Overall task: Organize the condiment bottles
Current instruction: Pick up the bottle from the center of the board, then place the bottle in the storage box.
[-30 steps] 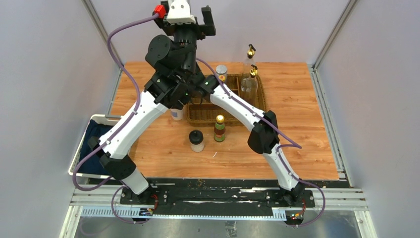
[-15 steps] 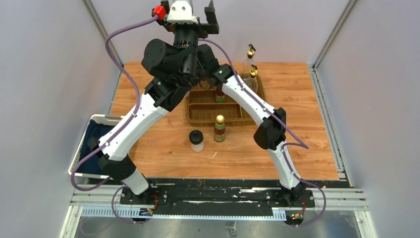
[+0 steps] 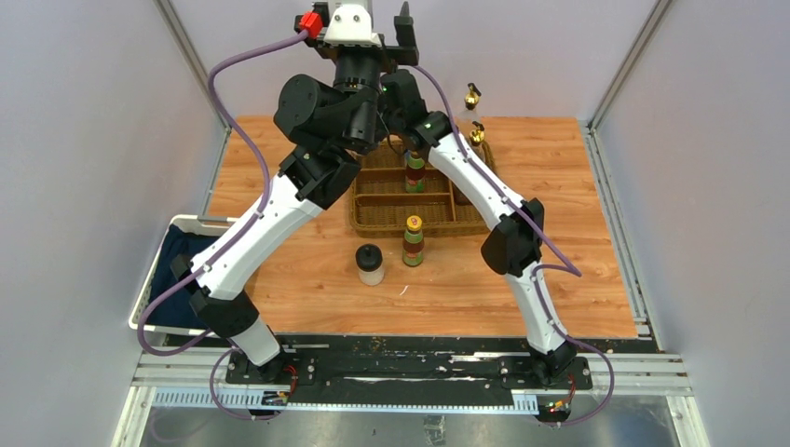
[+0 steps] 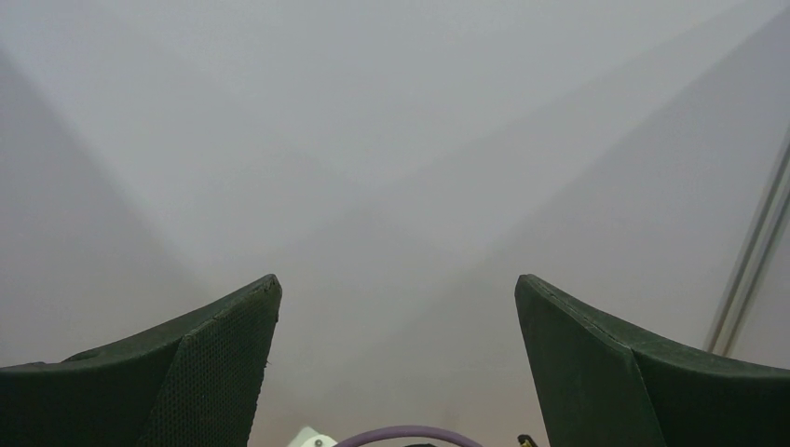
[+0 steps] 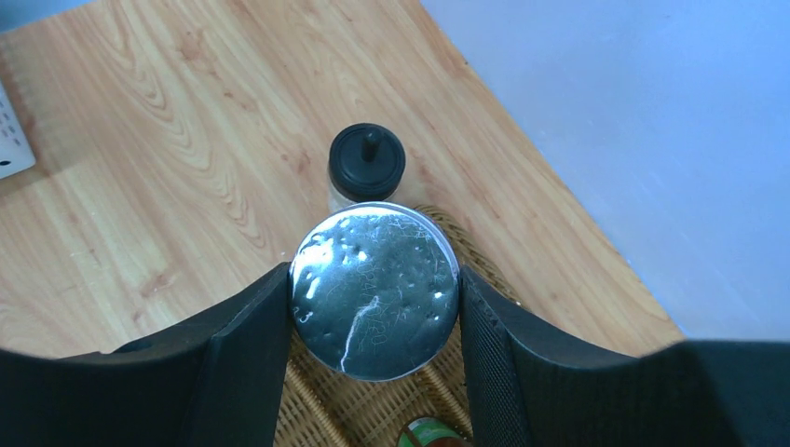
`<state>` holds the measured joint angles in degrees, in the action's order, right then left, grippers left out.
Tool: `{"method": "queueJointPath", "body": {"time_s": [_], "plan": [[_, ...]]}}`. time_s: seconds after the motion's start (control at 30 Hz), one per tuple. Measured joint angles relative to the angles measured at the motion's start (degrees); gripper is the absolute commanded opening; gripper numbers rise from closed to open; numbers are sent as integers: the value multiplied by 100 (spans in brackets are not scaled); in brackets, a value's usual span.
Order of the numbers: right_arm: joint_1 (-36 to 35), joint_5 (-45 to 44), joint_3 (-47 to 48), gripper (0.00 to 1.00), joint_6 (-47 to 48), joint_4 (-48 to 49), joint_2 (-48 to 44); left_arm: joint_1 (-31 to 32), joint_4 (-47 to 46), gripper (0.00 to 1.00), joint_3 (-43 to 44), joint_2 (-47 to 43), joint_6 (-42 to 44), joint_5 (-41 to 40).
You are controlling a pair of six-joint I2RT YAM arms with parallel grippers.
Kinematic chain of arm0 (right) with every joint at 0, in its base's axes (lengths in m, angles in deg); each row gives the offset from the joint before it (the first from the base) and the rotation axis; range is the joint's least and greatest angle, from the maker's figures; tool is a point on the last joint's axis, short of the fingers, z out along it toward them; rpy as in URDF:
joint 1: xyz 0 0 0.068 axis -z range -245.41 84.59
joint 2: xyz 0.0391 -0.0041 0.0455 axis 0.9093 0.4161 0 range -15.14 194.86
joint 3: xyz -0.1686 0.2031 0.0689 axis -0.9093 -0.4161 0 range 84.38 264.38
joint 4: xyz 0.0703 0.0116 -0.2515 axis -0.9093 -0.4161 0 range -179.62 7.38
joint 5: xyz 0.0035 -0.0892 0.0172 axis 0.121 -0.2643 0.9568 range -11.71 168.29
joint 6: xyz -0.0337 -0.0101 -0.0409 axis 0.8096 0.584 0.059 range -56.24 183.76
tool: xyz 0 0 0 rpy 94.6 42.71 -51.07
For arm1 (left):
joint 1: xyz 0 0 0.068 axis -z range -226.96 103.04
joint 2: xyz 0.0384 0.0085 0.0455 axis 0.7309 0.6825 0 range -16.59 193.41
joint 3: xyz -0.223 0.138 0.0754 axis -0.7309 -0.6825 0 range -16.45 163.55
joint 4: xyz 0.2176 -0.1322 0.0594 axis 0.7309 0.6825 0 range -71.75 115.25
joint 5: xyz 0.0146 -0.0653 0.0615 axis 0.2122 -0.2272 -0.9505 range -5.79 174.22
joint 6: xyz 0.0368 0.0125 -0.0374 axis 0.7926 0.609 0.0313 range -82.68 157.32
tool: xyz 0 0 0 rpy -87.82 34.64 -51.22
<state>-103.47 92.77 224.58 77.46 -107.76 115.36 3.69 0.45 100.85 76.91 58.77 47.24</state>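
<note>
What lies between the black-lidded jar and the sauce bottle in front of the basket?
Only bare table between jar and bottle, shown in the top view.

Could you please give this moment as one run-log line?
left end effector: open, empty | right end effector: shut on silver-lidded shaker at brown wicker tray

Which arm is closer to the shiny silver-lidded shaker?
Right. The right arm grips the round silver-lidded shaker in its jaws; the left arm faces the wall, jaws open, empty.

Black-lid jar [image 5: 367, 163] blocks me at 12 o'clock, wall [image 5: 633, 140] at 2; bare table [image 5: 140, 186] 9–11 o'clock, room to pass.
</note>
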Motion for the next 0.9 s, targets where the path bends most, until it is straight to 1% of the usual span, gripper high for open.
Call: {"method": "queueJointPath", "body": {"time_s": [0.33, 0.57, 0.9], "plan": [[153, -275, 107, 0, 120, 160, 378, 11, -190, 100, -337, -33, 0, 85], [363, -417, 107, 0, 116, 136, 684, 11, -223, 100, -363, -33, 0, 118], [448, -442, 107, 0, 72, 136, 715, 11, -313, 100, -363, -33, 24, 146]]}}
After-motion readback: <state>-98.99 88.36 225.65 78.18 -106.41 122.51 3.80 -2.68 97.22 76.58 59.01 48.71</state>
